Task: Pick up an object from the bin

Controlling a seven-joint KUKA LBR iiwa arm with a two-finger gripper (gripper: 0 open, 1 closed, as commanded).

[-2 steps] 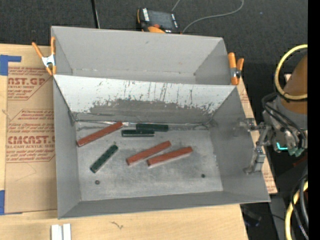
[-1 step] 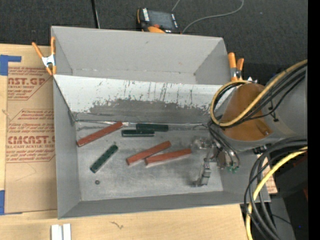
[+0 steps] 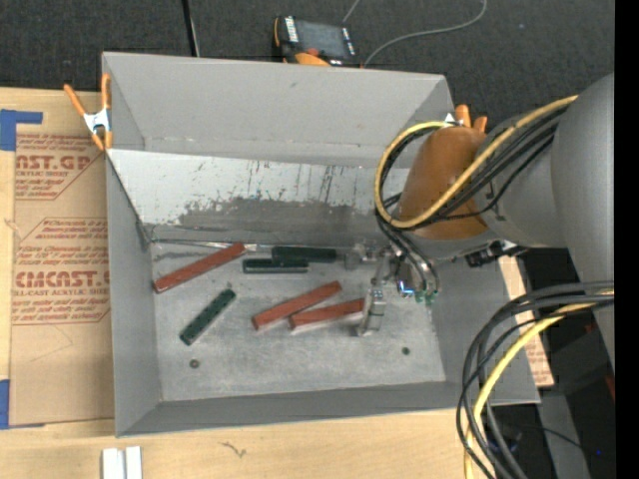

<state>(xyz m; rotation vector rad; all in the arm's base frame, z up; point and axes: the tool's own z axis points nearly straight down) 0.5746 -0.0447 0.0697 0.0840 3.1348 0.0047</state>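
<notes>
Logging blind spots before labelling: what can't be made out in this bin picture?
Camera view:
- Lower red-brown flat stick: its right end is covered by the pincer; contact unclear.
- Grey metal bin: right rear floor hidden by the arm's orange cover.
- Dark speck on the front-left floor: too small to identify.

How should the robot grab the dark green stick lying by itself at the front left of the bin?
Probably at its middle, coming straight down from above and closing across its narrow width. The dark green flat stick lies flat and slanted on the floor of the grey metal bin, with bare floor along both long sides.
</notes>
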